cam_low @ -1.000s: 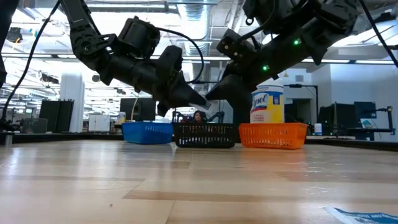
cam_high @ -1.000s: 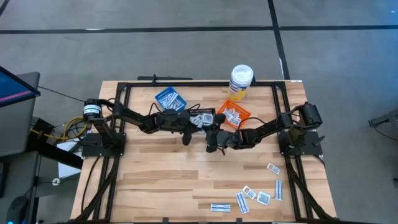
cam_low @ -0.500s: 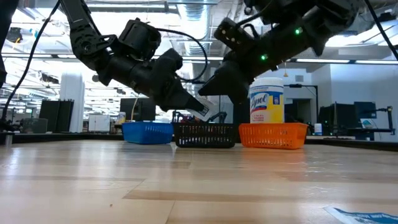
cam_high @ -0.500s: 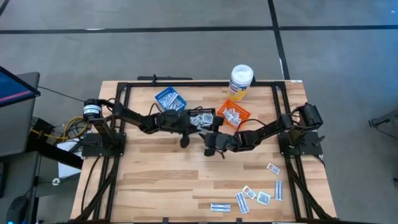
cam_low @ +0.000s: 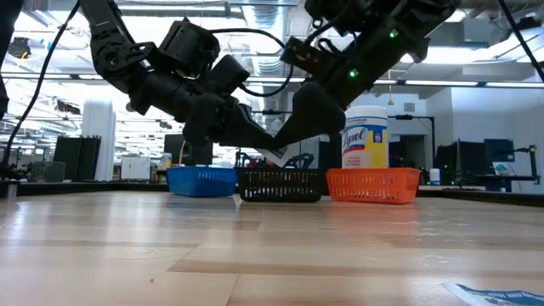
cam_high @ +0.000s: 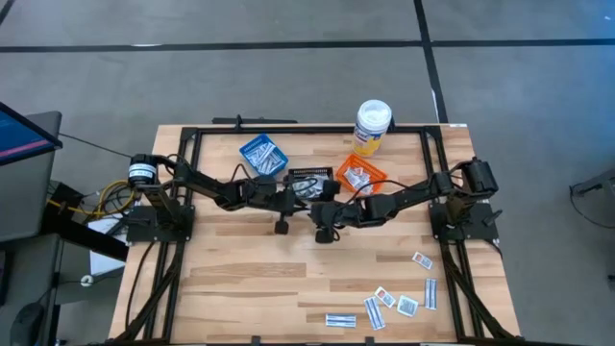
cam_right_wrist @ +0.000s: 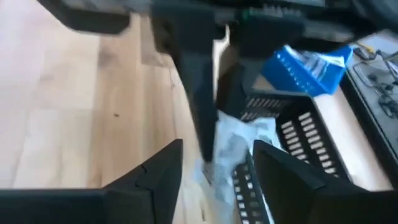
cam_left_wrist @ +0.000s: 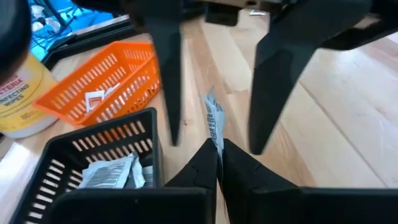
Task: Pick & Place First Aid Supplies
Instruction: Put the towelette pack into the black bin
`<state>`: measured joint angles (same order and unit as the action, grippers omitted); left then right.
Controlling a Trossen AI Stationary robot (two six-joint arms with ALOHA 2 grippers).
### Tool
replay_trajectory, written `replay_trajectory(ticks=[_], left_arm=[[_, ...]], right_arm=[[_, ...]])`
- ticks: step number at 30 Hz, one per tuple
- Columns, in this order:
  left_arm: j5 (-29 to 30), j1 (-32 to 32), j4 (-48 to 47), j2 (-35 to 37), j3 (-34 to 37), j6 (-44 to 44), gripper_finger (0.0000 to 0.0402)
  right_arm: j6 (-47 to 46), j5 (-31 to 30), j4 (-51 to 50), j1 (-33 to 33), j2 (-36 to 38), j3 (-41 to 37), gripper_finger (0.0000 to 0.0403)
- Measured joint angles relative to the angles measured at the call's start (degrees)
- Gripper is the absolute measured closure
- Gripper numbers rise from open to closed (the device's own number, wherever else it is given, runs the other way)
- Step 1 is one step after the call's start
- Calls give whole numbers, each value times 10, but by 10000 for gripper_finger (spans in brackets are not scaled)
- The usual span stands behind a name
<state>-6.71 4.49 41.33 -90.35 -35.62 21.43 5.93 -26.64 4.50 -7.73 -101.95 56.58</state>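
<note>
Hands met mid-counter, just in front of the black basket [cam_high: 309, 183]. The left hand [cam_left_wrist: 219, 163] was closed on one narrow packet [cam_left_wrist: 214, 121], which stood up from between its fingertips; in the high view that packet was lost under the dark arms. The right hand [cam_right_wrist: 211, 163] faced it with its fingers spread, either side of the packet and not pressing it. In the right wrist view the scene was blurred, and the white thing between those fingers could not be told apart from the packets behind it.

From the low camera the two hands overlapped above the black basket, and only a pale scrap showed where they crossed. The black basket already held several packets [cam_left_wrist: 115, 173], partly hidden by its wall. The orange basket [cam_high: 359, 176] next to it held a few small squares, the blue basket [cam_high: 262, 154] some strips; their print was too small to read from above. The bottle [cam_high: 371, 125] stood at the back edge of the counter [cam_high: 240, 279], half cut off in the left wrist view.

More packets [cam_high: 389, 300] lay loose near the front right corner of the counter, well apart from both hands. One of them was clipped by the low view's lower right edge.
</note>
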Motion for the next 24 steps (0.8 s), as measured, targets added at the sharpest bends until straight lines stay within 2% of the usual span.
replay_trajectory(ticks=[5, 10, 14, 17, 24], left_arm=[[-2, 0, -3, 0, 0, 0, 389], [-4, 0, -14, 0, 0, 11, 393], [7, 0, -18, 0, 0, 13, 390], [9, 0, -19, 0, 0, 13, 391], [17, 2, -36, -1, 1, 13, 390]], right_arm=[[0, 35, -12, 0, 0, 2, 275], [19, 35, -18, 0, 0, 2, 346], [30, 27, -20, 0, 0, 2, 389], [30, 24, -25, 0, 3, 2, 397], [11, -3, -73, -5, 48, 2, 378]])
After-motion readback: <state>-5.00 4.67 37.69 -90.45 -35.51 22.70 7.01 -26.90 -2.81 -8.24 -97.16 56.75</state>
